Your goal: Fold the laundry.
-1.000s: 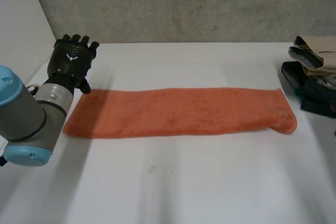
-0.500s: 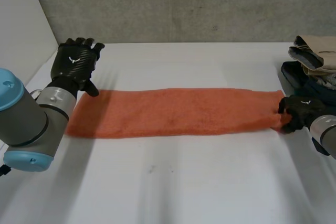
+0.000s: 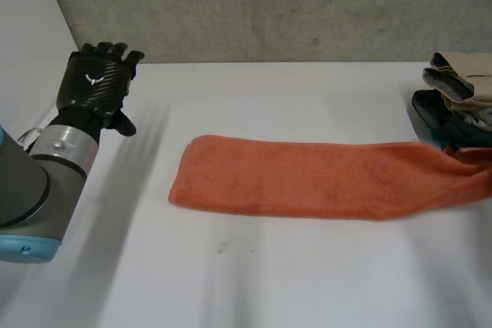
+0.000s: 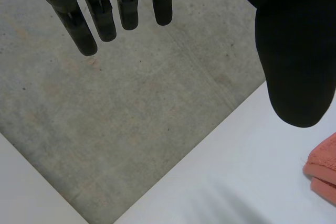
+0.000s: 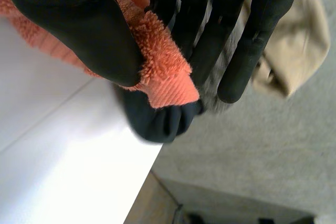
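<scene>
right hand pinching the towel's end, left hand free

right hand [image 5: 68,24]: thumb and fingers pressed together on one short end of the orange towel [image 3: 323,178]. the terry is bunched in the pinch and a corner pokes out past the thumb.

left hand [image 3: 96,86]: raised over the left side of the table [image 3: 254,274]. fingers straight and loosely spread, nothing in them, well apart from the towel.

towel: a long folded strip lying across the table. its left end is flat. its right end is lifted off the surface and runs out just beside the pile of clothes [image 3: 461,97].

step in hand, as i read it: carry the held end over to the free end and halve the strip.

doing it well:
- lift high enough that the strip clears itself, then travel straight along its length so the long edges stack.
- the pinch looks bunched rather than spread across the width, so the loose part may droop and twist. go slowly.
- press the left hand flat on the left end so the strip does not slide.
- keep the lifted end off the clothes pile, where it could snag.
- let go only once the two ends sit level.
</scene>
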Robot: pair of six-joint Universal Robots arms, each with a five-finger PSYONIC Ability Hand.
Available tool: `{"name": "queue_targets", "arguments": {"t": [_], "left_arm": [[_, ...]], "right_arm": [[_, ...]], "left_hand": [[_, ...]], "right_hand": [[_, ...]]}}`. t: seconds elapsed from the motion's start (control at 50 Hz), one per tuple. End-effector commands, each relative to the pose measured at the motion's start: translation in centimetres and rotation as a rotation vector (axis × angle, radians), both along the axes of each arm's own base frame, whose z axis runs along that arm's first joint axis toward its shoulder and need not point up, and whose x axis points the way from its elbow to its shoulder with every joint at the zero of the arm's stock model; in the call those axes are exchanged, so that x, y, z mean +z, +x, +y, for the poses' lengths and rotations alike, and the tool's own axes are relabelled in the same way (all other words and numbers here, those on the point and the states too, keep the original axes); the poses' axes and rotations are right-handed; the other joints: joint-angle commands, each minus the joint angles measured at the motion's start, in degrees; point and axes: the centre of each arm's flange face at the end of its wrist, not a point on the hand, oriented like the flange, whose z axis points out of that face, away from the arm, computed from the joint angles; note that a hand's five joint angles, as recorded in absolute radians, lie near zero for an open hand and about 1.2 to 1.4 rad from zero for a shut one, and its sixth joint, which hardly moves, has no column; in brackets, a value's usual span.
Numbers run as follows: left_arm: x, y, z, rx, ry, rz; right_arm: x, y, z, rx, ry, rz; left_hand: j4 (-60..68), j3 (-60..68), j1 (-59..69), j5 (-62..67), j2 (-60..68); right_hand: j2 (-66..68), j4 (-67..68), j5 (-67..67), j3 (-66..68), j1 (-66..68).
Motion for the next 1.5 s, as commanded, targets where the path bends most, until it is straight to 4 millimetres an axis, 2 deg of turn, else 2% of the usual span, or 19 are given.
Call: {"name": "queue_targets", "arguments": {"t": [0.02, 0.06, 0.14, 0.28, 0.3, 0.36, 0.38, 0.44, 0.5, 0.52, 0.54, 0.58, 0.64, 0.8, 0.88, 1.02, 1.14, 1.38, 1.5], "left_arm": [[0.7, 0.7, 0.3, 0.016, -0.018, 0.004], [1.0, 0.9, 0.3, 0.022, -0.023, 0.007], [1.4, 1.3, 0.4, 0.035, -0.032, 0.009], [1.6, 1.5, 0.6, 0.038, -0.032, 0.009], [1.5, 1.5, 0.6, 0.038, -0.029, 0.009], [1.4, 1.6, 0.7, 0.039, -0.025, 0.007], [1.3, 1.5, 0.7, 0.038, -0.023, 0.007], [1.2, 1.5, 0.8, 0.036, -0.019, 0.006], [1.1, 1.4, 0.8, 0.035, -0.017, 0.005], [1.1, 1.4, 0.8, 0.033, -0.017, 0.005], [1.0, 1.3, 0.8, 0.032, -0.014, 0.005], [1.0, 1.2, 0.7, 0.027, -0.013, 0.004], [1.1, 1.0, 0.7, 0.022, -0.02, 0.006], [1.1, -2.4, 1.9, -0.083, -0.026, 0.009], [0.3, -4.7, 2.9, -0.156, -0.012, 0.007], [-2.8, -9.5, 4.6, -0.289, 0.046, -0.016], [-6.2, -12.4, 3.2, -0.317, 0.085, -0.05], [-9.0, -12.3, 0.2, -0.135, 0.045, -0.183], [-9.9, -9.7, -2.0, -0.015, 0.045, -0.294]], "right_arm": [[3.4, 9.6, 2.1, 0.265, -0.13, -0.121], [4.1, 12.3, 2.9, 0.357, -0.168, -0.145], [5.6, 20.6, 6.4, 0.657, -0.29, -0.186], [3.8, 30.5, 10.9, 1.003, -0.383, -0.251], [2.6, 32.5, 12.4, 1.086, -0.364, -0.262], [0.1, 34.8, 14.3, 1.201, -0.313, -0.273], [-1.7, 35.9, 15.8, 1.284, -0.269, -0.279], [-3.1, 36.7, 17.1, 1.364, -0.236, -0.288], [-4.4, 36.7, 17.3, 1.373, -0.197, -0.29], [-4.6, 36.7, 17.2, 1.36, -0.191, -0.291], [-4.5, 36.5, 16.8, 1.319, -0.187, -0.287], [-4.3, 36.2, 16.4, 1.251, -0.184, -0.279], [-2.5, 35.0, 15.9, 1.108, -0.176, -0.289], [3.4, 26.1, 11.9, 0.709, 0.0, -0.606], [1.6, 23.9, 12.1, 0.598, 0.145, -0.672], [-1.2, 21.5, 12.0, 0.517, 0.209, -0.611], [-2.6, 20.8, 11.6, 0.505, 0.201, -0.577], [-4.1, 20.3, 11.8, 0.458, 0.221, -0.555], [-4.2, 20.3, 11.5, 0.452, 0.195, -0.551]], "left_hand": [[-0.82, -1.0, -1.0, -1.03, -0.92], [-0.82, -1.0, -1.0, -1.03, -0.92], [-0.82, -1.0, -1.0, -1.03, -0.92], [-0.82, -1.0, -1.0, -1.03, -0.92], [-0.82, -1.0, -1.0, -1.03, -0.92], [-0.82, -1.0, -1.0, -1.03, -0.92], [-0.82, -1.0, -1.0, -1.03, -0.92], [-0.82, -1.0, -1.0, -1.03, -0.92], [-0.99, -1.16, -1.17, -1.2, -1.09], [-0.99, -1.16, -1.17, -1.2, -1.09], [-1.16, -1.33, -1.34, -1.37, -1.26], [-1.16, -1.33, -1.34, -1.37, -1.26], [-1.33, -1.5, -1.51, -1.54, -1.43], [-1.33, -1.5, -1.51, -1.54, -1.43], [-1.33, -1.5, -1.51, -1.54, -1.43], [-0.99, -1.17, -1.17, -1.2, -1.09], [0.01, -0.16, -0.17, -0.2, -0.09], [0.36, 0.18, 0.17, 0.14, 0.26], [0.19, 0.01, 0.0, -0.02, 0.09]], "right_hand": [[12.45, 11.4, 12.99, 12.42, 15.82], [12.45, 11.4, 12.99, 12.42, 15.82], [12.45, 11.4, 12.99, 12.42, 15.82], [12.45, 11.4, 12.99, 12.42, 15.82], [12.45, 11.4, 12.99, 12.42, 15.82], [12.45, 11.4, 12.99, 12.42, 15.82], [12.45, 11.4, 12.99, 12.42, 15.82], [12.45, 11.4, 12.99, 12.42, 15.82], [12.45, 11.4, 12.99, 12.42, 15.82], [4.52, 3.46, 5.06, 4.48, 7.89], [-32.37, -33.42, -31.82, -32.4, -29.0], [-57.55, -58.6, -57.01, -57.58, -54.18], [-57.55, -58.6, -57.01, -57.58, -54.18], [-57.55, -58.6, -57.01, -57.58, -54.18], [-57.55, -58.6, -57.01, -57.58, -54.18], [-57.55, -58.6, -57.01, -57.58, -54.18], [-43.52, -44.58, -42.98, -43.56, -40.16], [-26.2, -27.26, -25.66, -26.23, -22.83], [-9.42, -10.47, -8.87, -9.45, -6.05]]}}
